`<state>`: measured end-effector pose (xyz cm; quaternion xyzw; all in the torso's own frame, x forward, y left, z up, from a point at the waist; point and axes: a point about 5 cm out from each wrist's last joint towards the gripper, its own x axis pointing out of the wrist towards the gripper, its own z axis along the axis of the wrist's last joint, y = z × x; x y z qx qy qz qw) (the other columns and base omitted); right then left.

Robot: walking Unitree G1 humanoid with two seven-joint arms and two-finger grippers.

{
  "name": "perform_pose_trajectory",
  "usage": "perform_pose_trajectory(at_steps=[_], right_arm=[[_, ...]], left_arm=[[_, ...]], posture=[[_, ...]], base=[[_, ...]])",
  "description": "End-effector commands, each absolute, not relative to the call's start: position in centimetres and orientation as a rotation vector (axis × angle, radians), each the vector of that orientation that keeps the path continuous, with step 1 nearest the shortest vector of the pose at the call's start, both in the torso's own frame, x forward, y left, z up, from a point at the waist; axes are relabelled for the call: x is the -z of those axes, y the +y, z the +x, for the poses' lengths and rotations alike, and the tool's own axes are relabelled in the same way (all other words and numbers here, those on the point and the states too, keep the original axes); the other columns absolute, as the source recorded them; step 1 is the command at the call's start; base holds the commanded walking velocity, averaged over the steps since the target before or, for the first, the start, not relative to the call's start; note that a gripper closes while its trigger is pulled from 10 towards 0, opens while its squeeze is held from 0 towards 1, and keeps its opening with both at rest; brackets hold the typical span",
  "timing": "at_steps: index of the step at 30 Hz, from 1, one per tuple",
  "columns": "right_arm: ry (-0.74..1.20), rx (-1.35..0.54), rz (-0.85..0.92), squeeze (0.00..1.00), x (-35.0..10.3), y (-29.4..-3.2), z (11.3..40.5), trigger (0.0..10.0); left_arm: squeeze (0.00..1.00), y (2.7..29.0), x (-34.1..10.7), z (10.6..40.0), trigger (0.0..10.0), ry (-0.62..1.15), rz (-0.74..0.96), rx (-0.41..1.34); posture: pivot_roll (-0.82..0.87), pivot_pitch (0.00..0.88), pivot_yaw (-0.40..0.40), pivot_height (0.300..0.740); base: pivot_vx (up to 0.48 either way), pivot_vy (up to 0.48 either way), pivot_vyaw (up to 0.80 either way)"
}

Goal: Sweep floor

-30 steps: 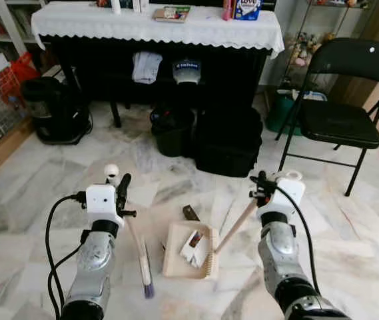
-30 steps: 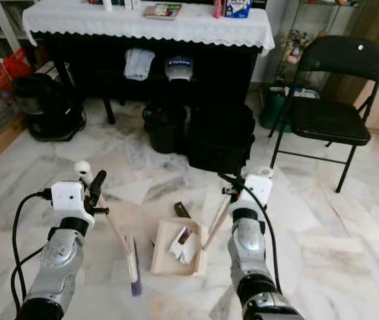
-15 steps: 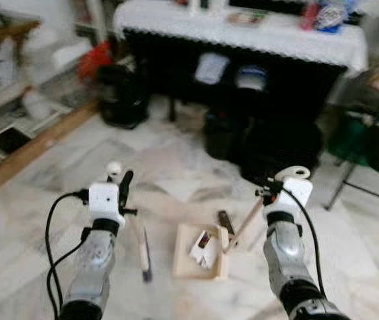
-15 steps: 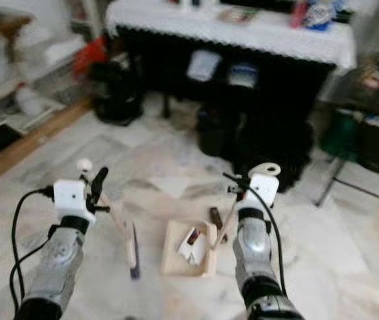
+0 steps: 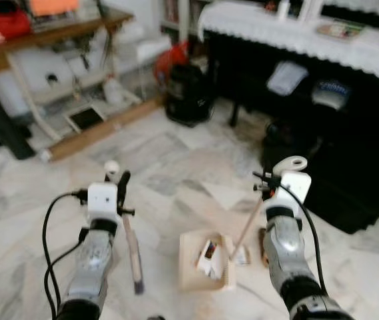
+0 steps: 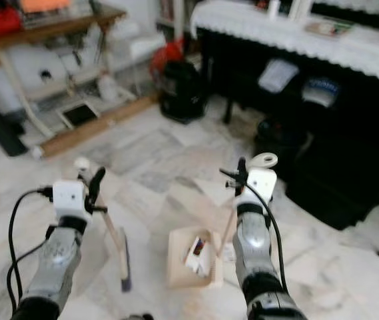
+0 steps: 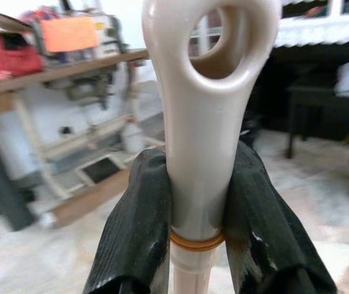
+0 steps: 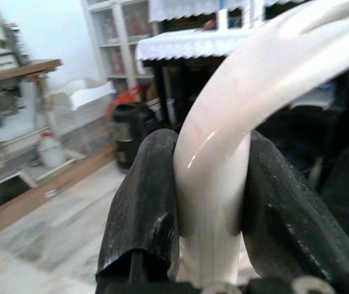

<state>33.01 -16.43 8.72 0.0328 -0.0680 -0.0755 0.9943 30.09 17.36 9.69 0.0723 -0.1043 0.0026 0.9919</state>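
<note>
Grippers first. Left gripper (image 7: pixel 202 202) is clamped on the ringed top of the broom handle (image 7: pixel 206 92); from the head view the broom (image 5: pixel 132 247) slants down to its dark bristle head at about 6 o'clock on the marble floor (image 5: pixel 176 167). Right gripper (image 8: pixel 208 196) is clamped on the looped white handle of the dustpan (image 5: pixel 206 261), whose stick runs down to the pan at about 5 o'clock, just right of the broom. Scraps of litter (image 5: pixel 208 253) lie inside the pan.

Change: the whole view has swung to the robot's left over the last second, with blur; that is the camera turning, not the things moving. The folding chair has left the picture but for a leg at the right edge. Broom and dustpan sit in the same places relative to the arms.

Farther out: black bin (image 5: pixel 190 93) at 12 o'clock, cloth-covered surface (image 5: pixel 296 37) at 1 o'clock, wooden shelving (image 5: pixel 56 40) at 10 o'clock.

Judgement: litter is collected; the robot is likely carrying both tools toward another patch or a place to empty the pan.
</note>
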Motion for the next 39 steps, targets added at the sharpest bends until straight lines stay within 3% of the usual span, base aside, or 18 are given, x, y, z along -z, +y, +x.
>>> perform_pose_trajectory(at_steps=[1, 39], right_arm=[[-0.189, 0.159, 0.084, 0.00, -10.0, -16.5, 33.4, 10.0], [-0.230, 0.169, 0.082, 0.00, -11.2, -16.5, 33.9, 10.0]], left_arm=[[0.00, 17.2, -10.8, 30.5, 10.0, -0.261, 0.154, -0.008], [0.00, 17.1, -11.1, 30.9, 10.0, -0.259, 0.156, -0.022]], posture=[[0.10, 0.000, -0.007, 0.740], [0.10, 0.006, -0.003, 0.740]], base=[[0.000, 0.000, 0.79], [0.000, 0.000, 0.79]])
